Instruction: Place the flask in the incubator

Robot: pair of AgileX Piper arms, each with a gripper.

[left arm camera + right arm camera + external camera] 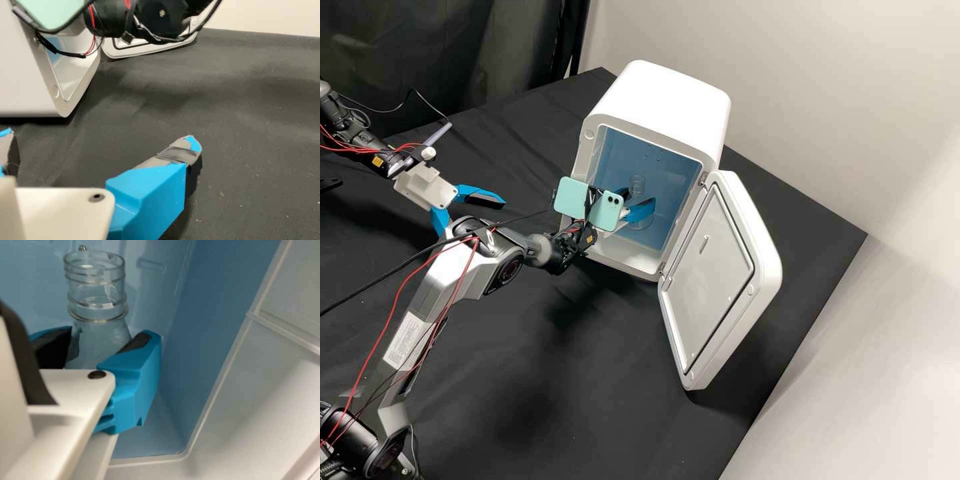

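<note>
The white incubator (657, 110) stands on the black bench with its door (720, 280) swung open and its blue inside showing. A clear glass flask (97, 300) stands upright inside it, its neck (637, 182) visible through the opening. My right gripper (95, 347) reaches into the chamber (639, 212), with its blue fingers (132, 370) shut on the flask's body. My left gripper (462, 207) hangs open and empty over the bench, to the left of the incubator. Its own view shows one blue finger (165, 175) above bare cloth.
The right arm's wrist (145, 20), with a mint-green phone, sits right at the incubator's opening. Red and black cables run along the arm (453, 273). The bench edge (787, 373) lies just beyond the open door. Dark curtains hang at the back left.
</note>
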